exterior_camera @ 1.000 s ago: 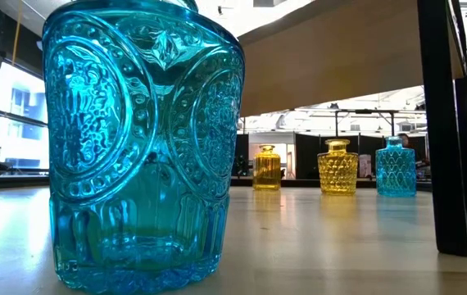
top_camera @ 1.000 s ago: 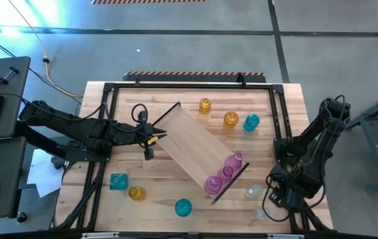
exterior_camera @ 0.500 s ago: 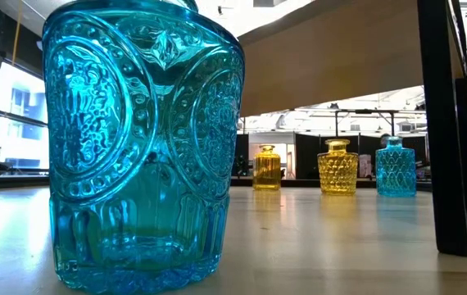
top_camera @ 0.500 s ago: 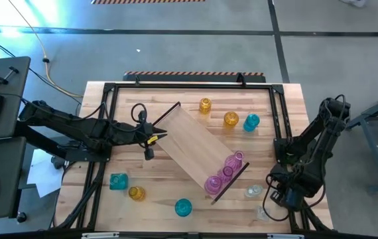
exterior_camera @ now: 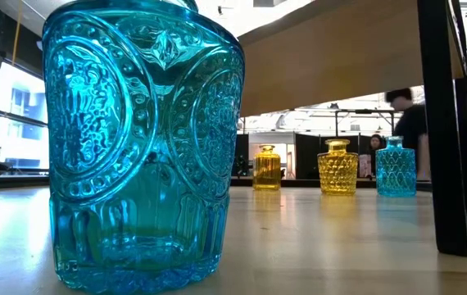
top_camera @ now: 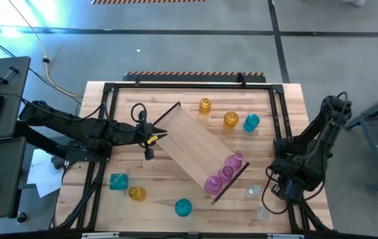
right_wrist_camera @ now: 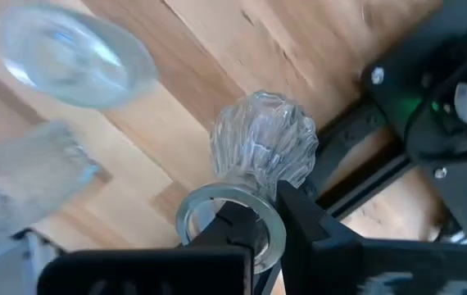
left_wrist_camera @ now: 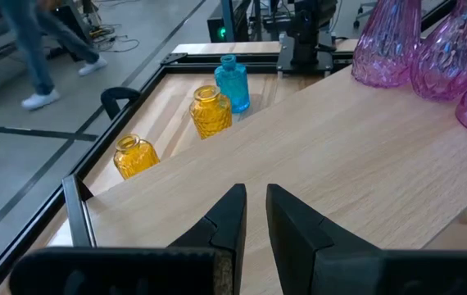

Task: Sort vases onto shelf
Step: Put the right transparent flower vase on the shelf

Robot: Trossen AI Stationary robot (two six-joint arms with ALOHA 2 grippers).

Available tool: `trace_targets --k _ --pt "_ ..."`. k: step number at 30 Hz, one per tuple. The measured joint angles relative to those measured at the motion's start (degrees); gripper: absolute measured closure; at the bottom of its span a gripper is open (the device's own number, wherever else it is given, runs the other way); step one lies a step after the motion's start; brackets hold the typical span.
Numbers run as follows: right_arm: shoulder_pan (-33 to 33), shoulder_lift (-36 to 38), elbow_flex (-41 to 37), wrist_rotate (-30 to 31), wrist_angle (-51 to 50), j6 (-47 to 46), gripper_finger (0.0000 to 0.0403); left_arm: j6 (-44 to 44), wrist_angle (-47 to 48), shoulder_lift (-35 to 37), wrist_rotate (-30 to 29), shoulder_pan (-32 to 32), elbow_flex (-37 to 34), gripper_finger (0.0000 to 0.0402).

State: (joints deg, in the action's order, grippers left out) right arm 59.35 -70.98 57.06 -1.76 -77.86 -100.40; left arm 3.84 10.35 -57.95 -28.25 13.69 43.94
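Right pincer [right_wrist_camera: 262, 215] had lifted slightly, clamped on a ribbed clear vase's rim [right_wrist_camera: 260, 164]; left pincer [left_wrist_camera: 254, 217] sat nearly closed over the smooth shelf [left_wrist_camera: 364, 156].

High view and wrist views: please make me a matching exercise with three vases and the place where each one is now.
Things:
1. pink vases
2. held clear vase
3. frontmost teal vase

Places:
A. on the table, near its front edge
B. on the shelf, at one end
C. rim in the right gripper

Pairs: 1-B, 2-C, 3-A
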Motion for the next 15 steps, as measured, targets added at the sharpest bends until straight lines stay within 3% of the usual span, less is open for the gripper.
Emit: trace_targets --k 7,13,15 --pt "-0.87 0.15 8.8 6.67 -11.75 0.12 0.04 -0.53 0.04 0.0 0.0 0.0 0.0 0.0358" --pt "-2.31 1.65 12.68 19.51 -12.08 3.19 0.0401 -1.05 0.09 0.0 -0.02 0.0 0.0 0.0358" --pt "-3.72 1.73 13.01 21.24 -12.29 5.43 0.0402 -1.07 0.08 0.0 -0.02 0.0 0.0 0.0358"
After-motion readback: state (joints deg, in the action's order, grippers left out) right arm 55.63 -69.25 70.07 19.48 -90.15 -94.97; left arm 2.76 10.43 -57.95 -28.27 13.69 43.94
